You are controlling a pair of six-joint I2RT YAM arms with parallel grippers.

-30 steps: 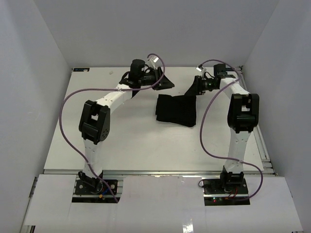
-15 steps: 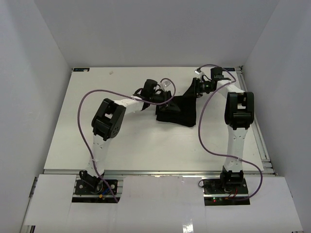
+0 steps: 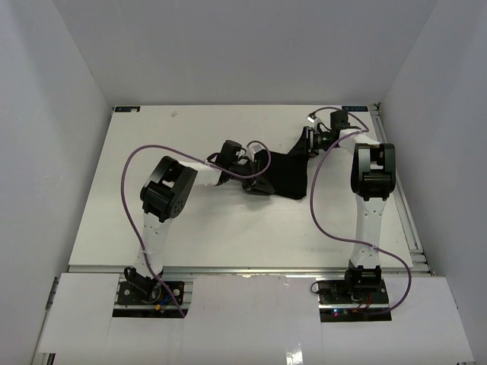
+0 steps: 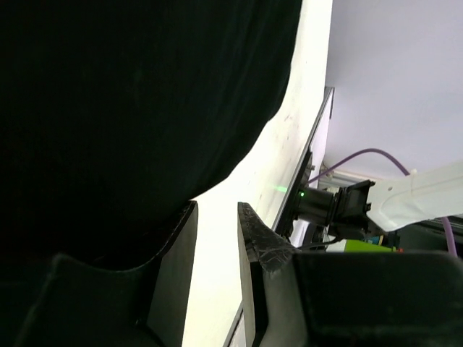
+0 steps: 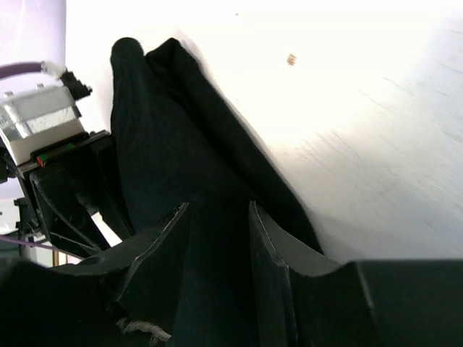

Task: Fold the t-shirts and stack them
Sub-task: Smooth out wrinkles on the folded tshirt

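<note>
Top view: black t-shirt (image 3: pixel 283 176) bunched on table (image 3: pixel 152 198), right of centre, betw. L gripper (image 3: pixel 257 173) at its left edge and R gripper (image 3: pixel 307 143) at its far-right corner. R wrist cam alone shows cloth pinched betw. R jaws. L wrist cam alone shows L jaws slightly apart, bare table in gap, cloth just beside

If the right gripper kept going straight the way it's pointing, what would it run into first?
The t-shirt: black fabric already sits between the fingers of the right gripper and spreads just ahead, so it would press into cloth at once. Depth beyond is unclear.
</note>
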